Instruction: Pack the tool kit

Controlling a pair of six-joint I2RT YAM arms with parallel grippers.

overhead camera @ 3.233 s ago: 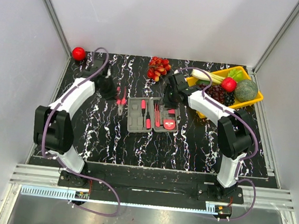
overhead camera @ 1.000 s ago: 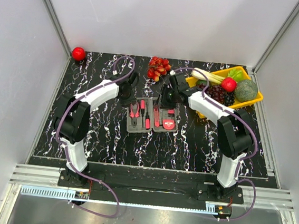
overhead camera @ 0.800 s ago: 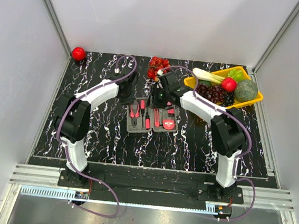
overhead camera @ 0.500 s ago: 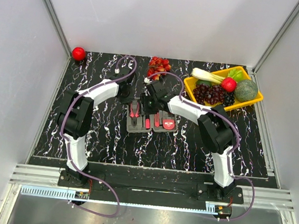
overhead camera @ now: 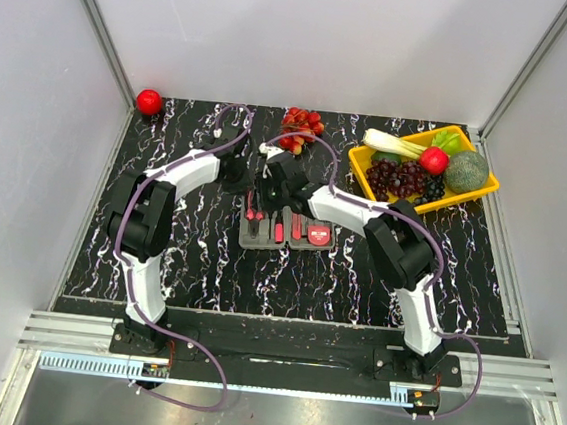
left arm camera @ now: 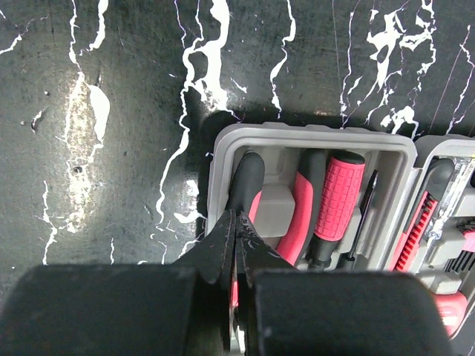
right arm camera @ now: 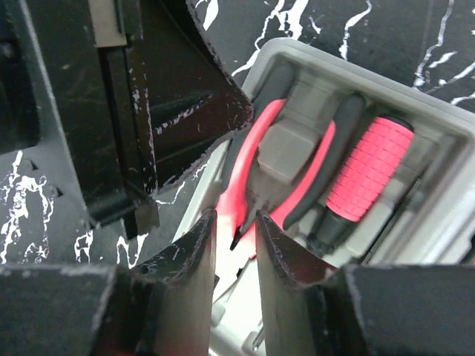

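Case first: the grey tool kit (overhead camera: 282, 245) lies open in the middle of the worktop (overhead camera: 189, 254), its moulded pockets facing up; the round tape measure (overhead camera: 322, 236) sits in its right half, and the screwdriver (left arm camera: 338, 196) with the knurled red handle sits in the left half. Beside that screwdriver is the change: the pliers (left arm camera: 297, 222), which lay on the bare worktop just left of the case a few seconds ago, now rest in the leftmost pocket, their handles either side of a grey moulded block. At the far left corner of the case the left gripper (left arm camera: 234, 226) hangs over them, jaws together, tips above the dark handle; I cannot tell whether they touch it. The right gripper (right arm camera: 234, 220) has swung across from the far right of the case to meet it; its jaws stand narrowly apart around the pliers' joint, seemingly not pinching it. Beyond both lies a bunch of red fruit (overhead camera: 307, 124), untouched. Every tool I can make out is now inside the case; what remains is probably seating the pliers fully and folding the case shut.
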